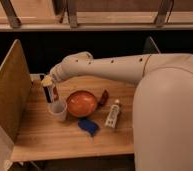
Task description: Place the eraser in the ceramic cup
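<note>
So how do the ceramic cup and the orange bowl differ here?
The ceramic cup is white, narrow and tapered; the orange bowl is orange, wide and shallow. The tool hangs just above the cup holding the eraser; nothing hangs over the bowl. Both stand upright on the wooden table.
</note>
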### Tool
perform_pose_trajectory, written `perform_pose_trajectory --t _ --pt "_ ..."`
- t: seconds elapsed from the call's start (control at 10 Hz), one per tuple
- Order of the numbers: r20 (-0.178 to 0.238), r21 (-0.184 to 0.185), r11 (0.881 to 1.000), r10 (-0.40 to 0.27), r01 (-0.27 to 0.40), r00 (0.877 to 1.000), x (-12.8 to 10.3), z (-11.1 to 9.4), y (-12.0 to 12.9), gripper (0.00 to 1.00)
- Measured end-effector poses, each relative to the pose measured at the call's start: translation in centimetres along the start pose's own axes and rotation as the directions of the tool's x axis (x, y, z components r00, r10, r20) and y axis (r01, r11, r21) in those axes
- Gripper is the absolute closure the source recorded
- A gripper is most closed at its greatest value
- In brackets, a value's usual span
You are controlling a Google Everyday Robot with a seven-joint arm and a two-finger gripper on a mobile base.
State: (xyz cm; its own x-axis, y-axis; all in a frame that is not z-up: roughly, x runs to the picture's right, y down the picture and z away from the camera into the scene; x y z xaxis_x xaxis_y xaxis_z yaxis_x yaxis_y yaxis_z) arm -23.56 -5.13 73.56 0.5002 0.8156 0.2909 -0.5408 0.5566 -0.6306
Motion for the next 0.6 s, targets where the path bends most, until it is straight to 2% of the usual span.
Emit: perform_pose_trajectory --t 0.3,0.6 --pt "0.002 -0.026 1.0 -0.014 0.014 1.0 0.8 0.5 0.2 1.0" --pt "-0.007 -0.035 0.999 0.008 -0.008 1.0 2.0 0.8 -0.3 1.0"
